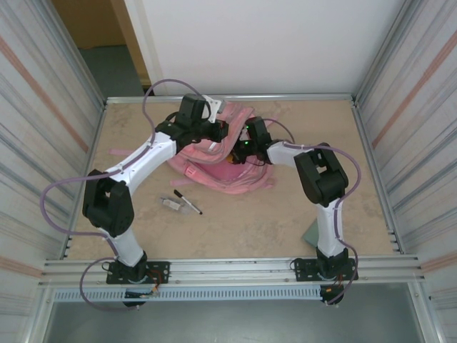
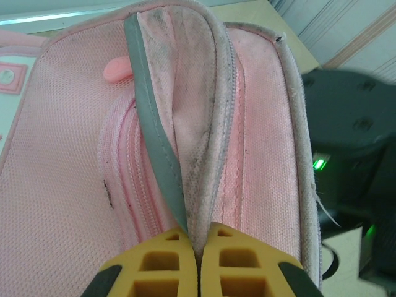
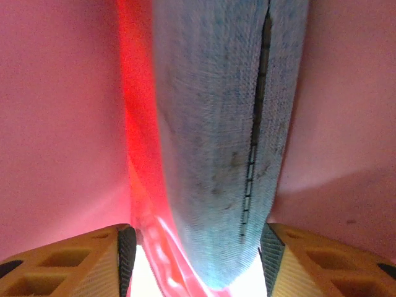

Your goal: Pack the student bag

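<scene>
student bag (image 1: 214, 171) | pink, soft fabric | slumped, centre | top rim raised

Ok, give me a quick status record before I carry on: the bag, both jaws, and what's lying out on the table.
bag: pink student bag, lying mid-table
left jaws: shut on the bag's grey-trimmed edge
right jaws: inside the bag, apart, with the blue-grey pencil case between them; cannot tell if it is gripped
on table: black pen and a small pale item, just in front of the bag
by right arm base: grey-green flat thing
</scene>
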Tool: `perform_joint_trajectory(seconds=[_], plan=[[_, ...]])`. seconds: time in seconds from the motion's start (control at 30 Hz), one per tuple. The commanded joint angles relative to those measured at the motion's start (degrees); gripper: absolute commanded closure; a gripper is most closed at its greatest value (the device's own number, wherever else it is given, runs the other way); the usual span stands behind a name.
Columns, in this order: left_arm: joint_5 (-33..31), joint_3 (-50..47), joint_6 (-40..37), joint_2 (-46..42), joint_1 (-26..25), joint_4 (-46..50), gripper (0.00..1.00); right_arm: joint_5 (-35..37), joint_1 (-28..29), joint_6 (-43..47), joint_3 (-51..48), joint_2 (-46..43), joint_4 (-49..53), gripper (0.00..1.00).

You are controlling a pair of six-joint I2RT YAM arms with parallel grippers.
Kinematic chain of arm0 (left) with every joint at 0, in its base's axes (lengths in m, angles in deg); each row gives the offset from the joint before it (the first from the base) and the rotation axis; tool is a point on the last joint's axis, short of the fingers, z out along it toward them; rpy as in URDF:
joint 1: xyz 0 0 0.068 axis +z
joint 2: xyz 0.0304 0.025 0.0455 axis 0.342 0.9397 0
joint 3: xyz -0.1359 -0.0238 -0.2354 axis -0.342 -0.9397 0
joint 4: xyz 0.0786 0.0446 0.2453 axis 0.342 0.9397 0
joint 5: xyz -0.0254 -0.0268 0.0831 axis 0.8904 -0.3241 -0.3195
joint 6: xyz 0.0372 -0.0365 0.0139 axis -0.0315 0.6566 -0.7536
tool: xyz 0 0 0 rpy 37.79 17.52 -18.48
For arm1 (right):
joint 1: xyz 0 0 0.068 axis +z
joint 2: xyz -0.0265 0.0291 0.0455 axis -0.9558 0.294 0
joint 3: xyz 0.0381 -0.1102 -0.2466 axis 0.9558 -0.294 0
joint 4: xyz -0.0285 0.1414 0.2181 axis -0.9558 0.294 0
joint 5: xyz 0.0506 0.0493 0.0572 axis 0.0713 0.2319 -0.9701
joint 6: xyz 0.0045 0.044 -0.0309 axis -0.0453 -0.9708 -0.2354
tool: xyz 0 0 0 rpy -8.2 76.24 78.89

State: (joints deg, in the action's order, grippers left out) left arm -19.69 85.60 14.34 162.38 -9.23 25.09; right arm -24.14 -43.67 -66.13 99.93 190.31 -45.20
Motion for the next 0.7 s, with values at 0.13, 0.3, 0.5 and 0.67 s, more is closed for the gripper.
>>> perform_joint_trajectory(seconds=[0.13, 0.3, 0.5, 0.67], plan=[[5.58, -0.68, 2.38, -3.72, 0.71, -7.41, 1.0, 6.16, 2.51, -11.67, 2.01, 6.72, -12.23, 0.66], [6.57, 0.01, 1.57, -3.83, 1.23, -6.81, 1.0, 10.08, 2.29, -11.54, 4.55, 8.52, -11.74, 0.71], [8.56, -1.16, 4.16, -3.79, 1.42, -10.31, 1.0, 12.16, 2.74, -10.3, 10.81, 14.12, -13.28, 0.71], [9.94, -1.34, 5.17, -3.51, 2.15, -10.39, 1.0, 10.0, 2.6, -7.0, 14.27, 16.81, -14.0, 0.7]])
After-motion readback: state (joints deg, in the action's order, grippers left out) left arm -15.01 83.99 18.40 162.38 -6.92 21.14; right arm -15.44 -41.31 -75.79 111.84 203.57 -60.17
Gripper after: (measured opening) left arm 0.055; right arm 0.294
